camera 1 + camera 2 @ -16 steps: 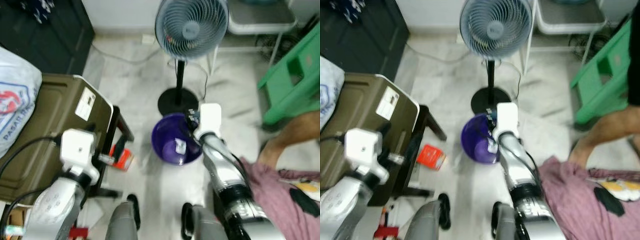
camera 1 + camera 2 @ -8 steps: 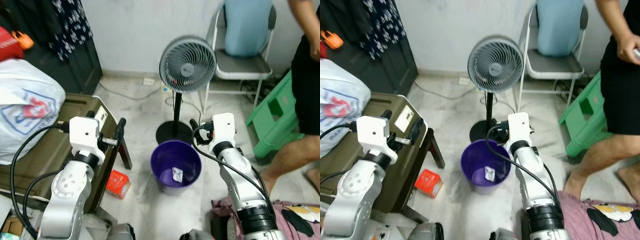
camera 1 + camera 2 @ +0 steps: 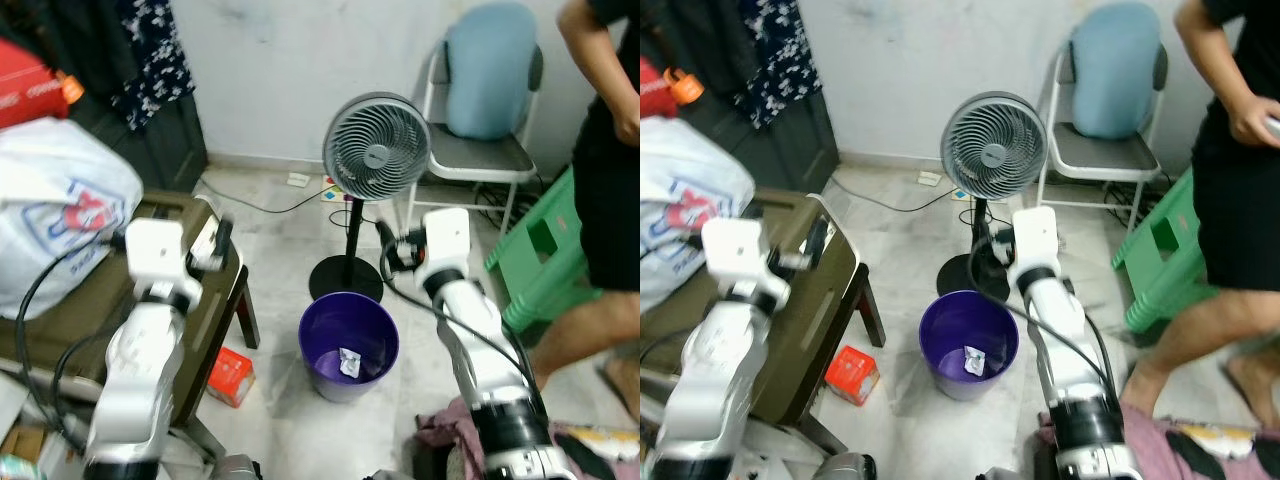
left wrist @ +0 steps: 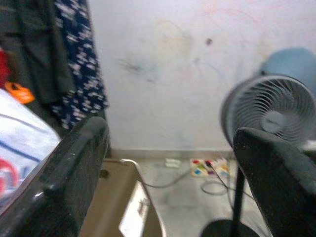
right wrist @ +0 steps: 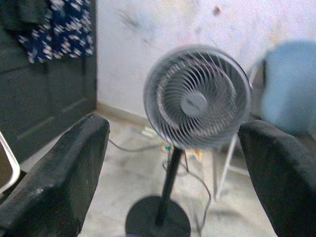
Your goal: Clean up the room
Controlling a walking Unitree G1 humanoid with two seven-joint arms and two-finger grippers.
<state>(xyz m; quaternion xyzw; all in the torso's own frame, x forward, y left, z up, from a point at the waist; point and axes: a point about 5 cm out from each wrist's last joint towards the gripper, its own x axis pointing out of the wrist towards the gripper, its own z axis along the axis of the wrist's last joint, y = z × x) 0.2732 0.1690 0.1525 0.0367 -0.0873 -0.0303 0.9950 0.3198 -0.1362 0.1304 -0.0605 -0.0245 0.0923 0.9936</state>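
Note:
A purple bin [image 3: 348, 345] stands on the floor in front of me, with a white scrap [image 3: 348, 362] lying at its bottom. A red box [image 3: 230, 377] lies on the floor left of the bin, beside the table leg. My right gripper [image 3: 390, 250] is raised above and behind the bin, near the fan's pole. It is open and holds nothing, as the right wrist view [image 5: 173, 129] confirms. My left gripper [image 3: 215, 245] hovers over the brown case, also open and bare [image 4: 170, 133].
A standing fan [image 3: 377, 147] is just behind the bin. Behind it is a folding chair [image 3: 480, 120] with a blue cushion. A green stool [image 3: 540, 260] and a person [image 3: 610, 150] are on the right. On the left, a brown case [image 3: 80, 300] holds a white bag [image 3: 60, 210]. Pink cloth [image 3: 450, 440] lies by my feet.
The camera has tilted up, so the whole view has shifted. Both arms have lifted. The right gripper, earlier just over the purple bin, now sits higher and behind it.

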